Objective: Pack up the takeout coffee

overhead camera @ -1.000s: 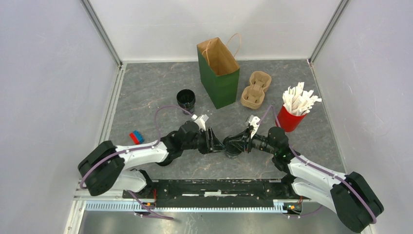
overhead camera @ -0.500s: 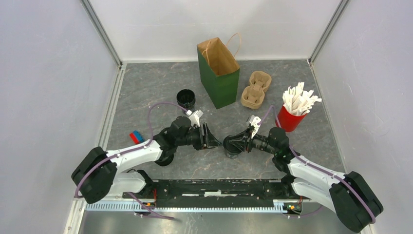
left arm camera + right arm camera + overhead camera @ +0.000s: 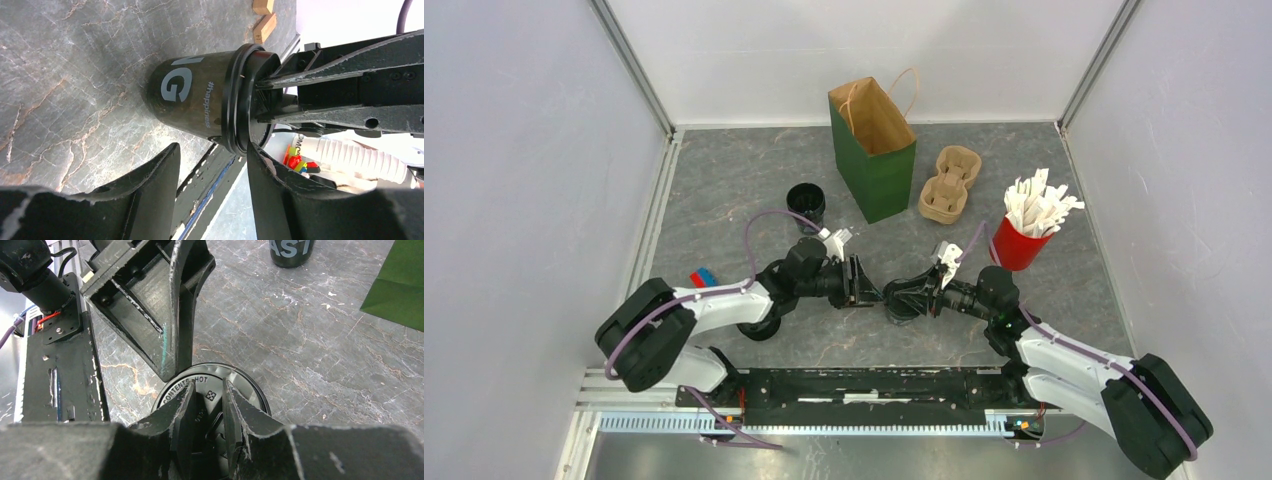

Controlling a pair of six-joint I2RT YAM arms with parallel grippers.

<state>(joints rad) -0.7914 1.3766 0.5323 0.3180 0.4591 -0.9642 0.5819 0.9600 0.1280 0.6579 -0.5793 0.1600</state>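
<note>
Looking for the coffee, Jo: where does it stand?

Upright in the middle of the tabletop (image 3: 724,190), Sam, between the two arms. It is a black takeout cup (image 3: 192,102) with its black lid (image 3: 252,397) pressed on. A second black cup (image 3: 805,205) stands well apart from it, near the green paper bag (image 3: 874,150).

And the pincers?

The right pincer (image 3: 207,390) sits on the lid, its fingers drawn close and, as far as I can see, pinching the raised middle of it. The left pincer (image 3: 210,155) is spread with nothing between its fingers. Its tips are just beside the lid's rim; whether one touches it, I cannot tell.

How will the cup handle?

Light, I judge, though I cannot tell whether it is filled. The wall looks thin enough to dent under a hard squeeze. The plastic lid looks smooth and slick, and it is only pressed on, so lifting by the lid alone could pop it off.

Where would you take hold, then?

Around the wall just under the lid's rim, where the rolled edge should stiffen it. A gentle squeeze, and the cup kept upright. The bag stands tall and open at the top, so the cup would have to go in from above.
</note>
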